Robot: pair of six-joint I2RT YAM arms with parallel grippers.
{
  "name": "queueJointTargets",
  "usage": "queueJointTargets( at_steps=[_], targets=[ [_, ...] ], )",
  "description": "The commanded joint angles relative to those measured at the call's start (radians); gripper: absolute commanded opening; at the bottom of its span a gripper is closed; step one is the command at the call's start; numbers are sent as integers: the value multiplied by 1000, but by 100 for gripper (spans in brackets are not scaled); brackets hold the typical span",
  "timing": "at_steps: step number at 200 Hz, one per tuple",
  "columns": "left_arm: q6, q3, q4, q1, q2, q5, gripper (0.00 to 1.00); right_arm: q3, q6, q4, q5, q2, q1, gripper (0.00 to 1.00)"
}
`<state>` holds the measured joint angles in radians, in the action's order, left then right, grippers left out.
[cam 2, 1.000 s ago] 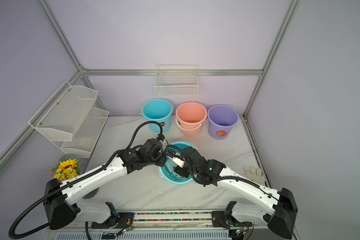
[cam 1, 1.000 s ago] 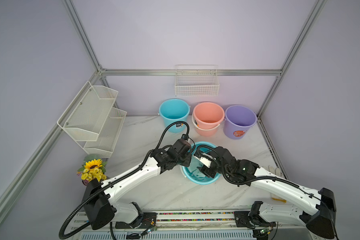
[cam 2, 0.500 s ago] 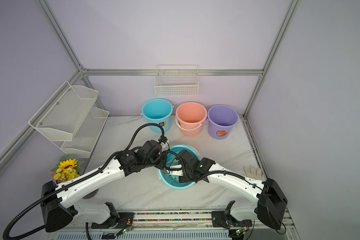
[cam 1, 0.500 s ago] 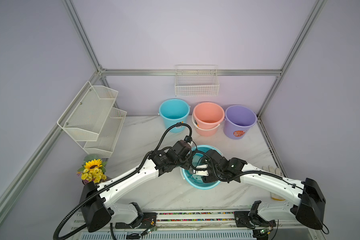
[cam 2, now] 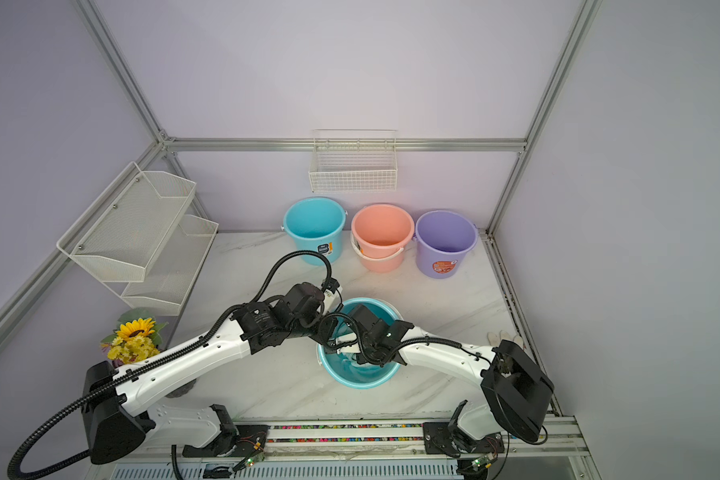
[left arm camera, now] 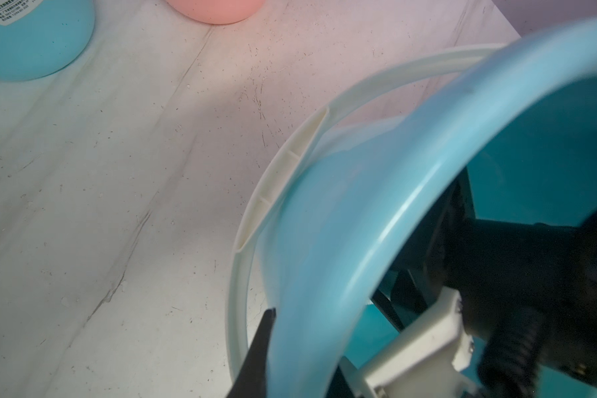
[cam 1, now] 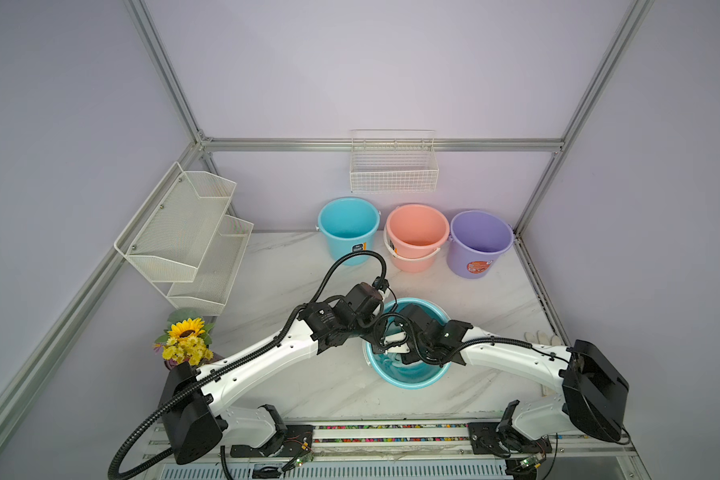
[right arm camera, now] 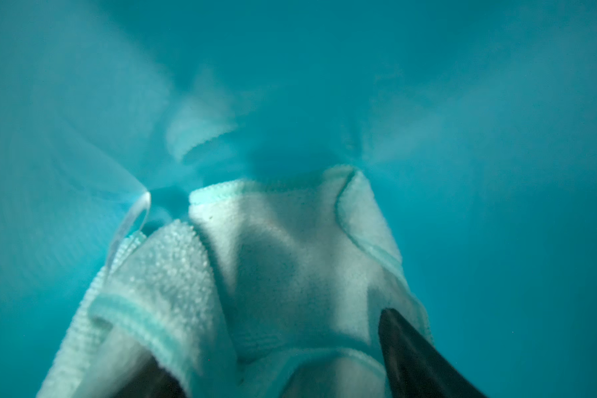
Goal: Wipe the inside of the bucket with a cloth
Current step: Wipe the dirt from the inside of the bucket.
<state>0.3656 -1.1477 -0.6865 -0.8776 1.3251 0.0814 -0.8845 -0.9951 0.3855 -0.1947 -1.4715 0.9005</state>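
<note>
Two arms meet at the bucket (cam 1: 408, 382), a teal one on the near part of the marble table (cam 1: 287, 270), about midway between left and right. We see the left gripper (left arm camera: 300, 365) clamped on the bucket's left rim. In the left wrist view one black finger lies against the outside of the wall, and the rim passes between the jaws. The bucket's white handle (left arm camera: 255, 206) hangs down along its outer wall.

The right arm reaches down into the bucket from the right. In the right wrist view the right gripper (right arm camera: 273, 337) has its dark fingers spread wide. The cloth (right arm camera: 290, 275), pale mint terry with a stitched hem, lies bunched between them and drapes over one finger. It sits low inside the bucket against the teal inner surface. In both top views the right arm covers most of it.

Along the far wall we count three more buckets in a row: a blue bucket (cam 1: 348, 232), a pink bucket (cam 1: 416, 237) and a purple bucket (cam 1: 481, 243). A wire basket (cam 1: 393, 166) hangs above them. A two-tier mesh shelf (cam 1: 184, 232) is fixed on the left, with sunflowers (cam 1: 186, 338) near it. A white glove (cam 1: 541, 337) lies at the table's right edge.
</note>
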Motion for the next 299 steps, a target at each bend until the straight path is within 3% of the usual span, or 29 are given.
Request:
queueJointTargets(
  at_steps=[1, 21, 32, 56, 81, 146, 206, 239, 276, 299],
  targets=[
    [12, -20, 118, -18, -48, -106, 0, 35, -12, -64, -35, -62, -3, 74],
    [20, -7, 132, -18, -66, -96, 0, 48, 5, -94, -65, -80, -4, 60],
    [27, -1, 133, -18, -73, -86, 0, 55, 15, -112, -86, -77, -4, 38],
    [50, 6, 128, -19, -73, -47, 0, 65, 77, -142, -120, -55, -11, 10],
    [75, 15, 135, -20, -70, -39, 0, 104, 191, -244, -167, -10, -27, 0],
    [127, 63, 213, -19, -113, -7, 0, 125, 597, -363, -220, 39, -48, 0],
    [143, 86, 264, -18, -121, -15, 0, 118, 968, -429, -92, 26, -82, 0],
    [139, 84, 270, -18, -122, 10, 0, 78, 1013, -379, 113, -18, -101, 0],
    [137, 75, 248, -19, -126, 58, 0, 90, 1040, -334, 100, 31, -155, 0],
    [143, 74, 248, -18, -120, 52, 0, 92, 1093, -328, -83, 58, -160, 0]
  ],
)
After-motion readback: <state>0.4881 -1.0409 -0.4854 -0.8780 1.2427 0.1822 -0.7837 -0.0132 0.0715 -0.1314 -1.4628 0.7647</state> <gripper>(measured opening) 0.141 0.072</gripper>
